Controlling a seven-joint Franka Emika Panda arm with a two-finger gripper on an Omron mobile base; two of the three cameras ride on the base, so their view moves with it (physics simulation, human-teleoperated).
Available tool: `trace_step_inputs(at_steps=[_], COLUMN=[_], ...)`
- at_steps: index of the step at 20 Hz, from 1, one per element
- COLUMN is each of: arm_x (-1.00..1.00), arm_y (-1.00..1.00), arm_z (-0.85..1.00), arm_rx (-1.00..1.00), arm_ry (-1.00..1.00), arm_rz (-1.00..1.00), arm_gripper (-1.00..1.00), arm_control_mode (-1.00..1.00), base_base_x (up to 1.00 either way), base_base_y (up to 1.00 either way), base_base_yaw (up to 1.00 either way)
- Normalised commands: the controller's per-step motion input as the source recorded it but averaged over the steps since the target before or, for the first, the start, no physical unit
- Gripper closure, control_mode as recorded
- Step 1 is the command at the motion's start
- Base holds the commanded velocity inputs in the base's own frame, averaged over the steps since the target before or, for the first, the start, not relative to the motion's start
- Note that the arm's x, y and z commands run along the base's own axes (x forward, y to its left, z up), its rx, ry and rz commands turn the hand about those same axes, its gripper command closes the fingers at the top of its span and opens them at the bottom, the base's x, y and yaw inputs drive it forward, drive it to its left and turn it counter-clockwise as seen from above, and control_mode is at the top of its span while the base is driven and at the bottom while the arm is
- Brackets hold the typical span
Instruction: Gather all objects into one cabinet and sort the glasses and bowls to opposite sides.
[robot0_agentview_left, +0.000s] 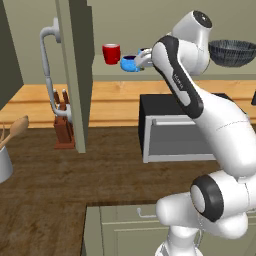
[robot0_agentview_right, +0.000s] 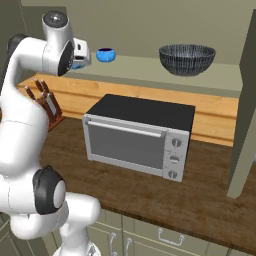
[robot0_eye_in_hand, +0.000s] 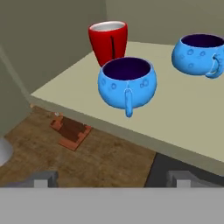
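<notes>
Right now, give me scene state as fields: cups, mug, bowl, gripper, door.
shelf: pale cabinet shelf, holds all four items
red mug: upright, toward the shelf's left end
near blue cup: upright near the front edge, just in front of the mug
far blue cup: upright, apart from the near one
bowl: upright, toward the shelf's right end
gripper: open, holding nothing, just off the near cup
cabinet door: open

Even, soft rendered light – faint shadows, no glare – coarse, slightly blurry low-resolution views
</notes>
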Motion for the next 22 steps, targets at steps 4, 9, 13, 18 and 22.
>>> trace_step_inputs(at_steps=[4, 9, 13, 18, 22], arm_x=[-1.00, -1.00, -1.00, -1.00, -1.00], arm_y=[-0.02, -0.23, -0.31, -0.18, -0.01], arm_z=[0.04, 0.07, 0.31, 0.22, 0.00], arm_rx=[0.00, 0.00, 0.00, 0.00, 0.00], arm_ry=[-0.02, 0.02, 0.01, 0.03, 0.00], arm_rz=[-0.01, -0.01, -0.01, -0.01, 0.00], arm_gripper=[-1.00, -1.00, -1.00, -1.00, -1.00], arm_control_mode=[-1.00, -1.00, -1.00, -1.00, -1.00], base_base_x=[0.00, 0.00, 0.00, 0.00, 0.00], base_base_y=[0.00, 0.00, 0.00, 0.00, 0.00], base_base_yaw=[0.00, 0.00, 0.00, 0.00, 0.00])
